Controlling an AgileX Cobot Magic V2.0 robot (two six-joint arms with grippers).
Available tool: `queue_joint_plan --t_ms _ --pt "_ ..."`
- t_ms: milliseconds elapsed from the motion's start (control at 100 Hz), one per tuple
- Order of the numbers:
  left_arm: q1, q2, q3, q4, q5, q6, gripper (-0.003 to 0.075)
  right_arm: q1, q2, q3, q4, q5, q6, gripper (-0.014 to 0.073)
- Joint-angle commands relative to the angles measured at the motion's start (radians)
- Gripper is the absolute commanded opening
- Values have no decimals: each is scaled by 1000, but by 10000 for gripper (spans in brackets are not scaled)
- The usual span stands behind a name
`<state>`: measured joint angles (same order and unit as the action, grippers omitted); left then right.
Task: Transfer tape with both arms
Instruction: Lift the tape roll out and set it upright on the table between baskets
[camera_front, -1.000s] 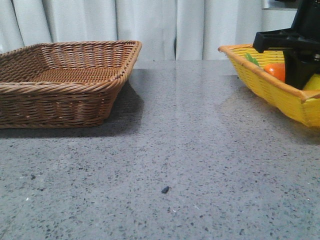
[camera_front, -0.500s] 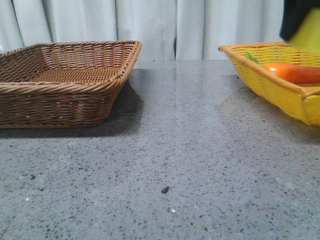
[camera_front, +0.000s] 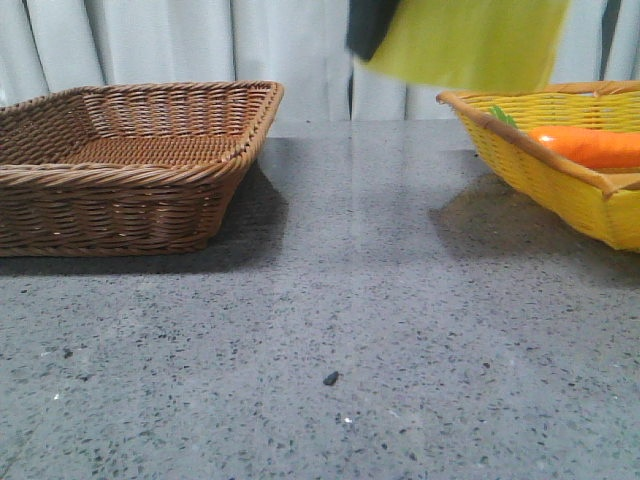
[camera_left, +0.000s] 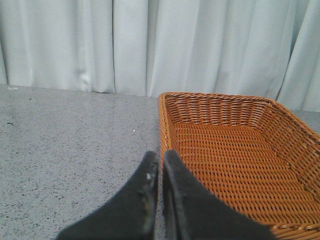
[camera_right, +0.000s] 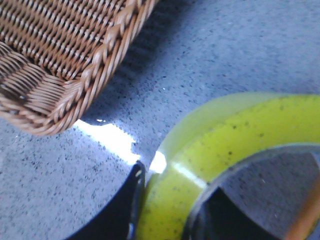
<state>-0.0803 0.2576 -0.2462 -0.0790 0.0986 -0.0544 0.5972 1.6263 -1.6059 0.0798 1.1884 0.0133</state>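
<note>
The tape (camera_front: 470, 40), a wide translucent yellow roll, hangs blurred in the air at the top of the front view, between the two baskets. A dark arm part (camera_front: 368, 25) shows at its left edge. In the right wrist view the tape (camera_right: 225, 150) takes up the lower right and my right gripper (camera_right: 167, 210) is shut on its wall, one finger outside, one inside the ring. My left gripper (camera_left: 161, 160) is shut and empty, well above the table beside the brown basket (camera_left: 235, 150).
A brown wicker basket (camera_front: 130, 160) stands at the left, also in the right wrist view (camera_right: 65, 55). A yellow basket (camera_front: 540, 170) at the right holds an orange carrot (camera_front: 590, 145). A small dark speck (camera_front: 330, 379) lies on the grey table.
My right arm lifted the tape out of the yellow basket and carried it left, from the right edge to above the table's middle. The carrot now lies uncovered.
</note>
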Motion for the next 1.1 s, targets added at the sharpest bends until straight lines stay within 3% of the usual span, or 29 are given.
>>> queue_joint_plan --t_ms 0,340,670,1090 --pt "0 17 -36 -7 -80 -3 -21 11 1 -37 -17 -78 -13 -38" --pt "0 17 -36 -7 -80 -3 -21 15 179 -37 -17 -76 -13 -25" --pt "0 17 -36 -8 -80 -3 -21 15 190 -37 -17 -62 -13 186" --pt "-10 19 -101 -15 -25 -3 -20 15 75 -40 -23 -44 -13 185"
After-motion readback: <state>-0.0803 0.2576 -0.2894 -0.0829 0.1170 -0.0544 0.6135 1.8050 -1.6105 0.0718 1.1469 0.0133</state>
